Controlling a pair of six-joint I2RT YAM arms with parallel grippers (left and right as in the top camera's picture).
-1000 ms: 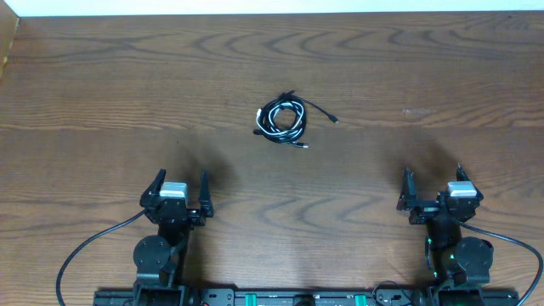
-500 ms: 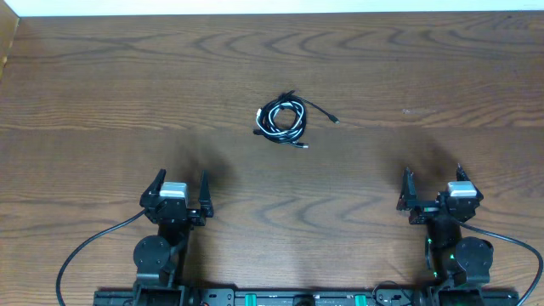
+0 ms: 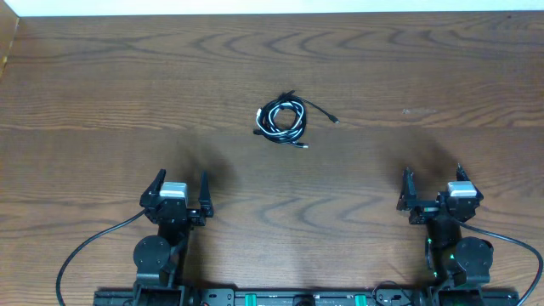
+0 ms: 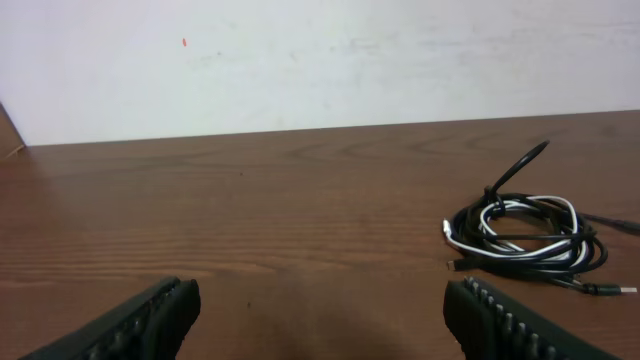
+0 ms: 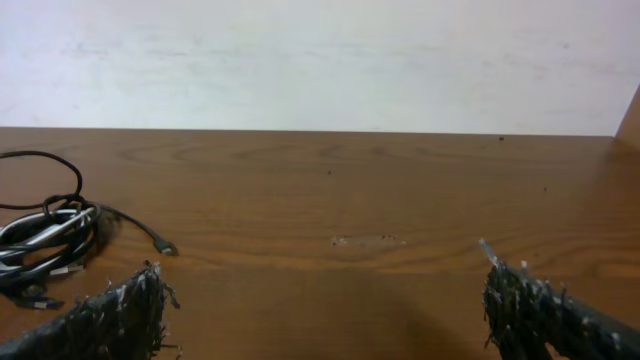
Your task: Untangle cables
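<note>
We see one tangled coil of thin black and white cables [image 3: 282,120] lying far out. Our left gripper [image 3: 182,177] and right gripper [image 3: 433,172], both near, stand spread and empty.

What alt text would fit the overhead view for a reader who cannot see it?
A small tangled coil of black and white cables lies near the middle of a wooden table. The left gripper and right gripper stand open at the bottom, apart from it, both empty.
</note>
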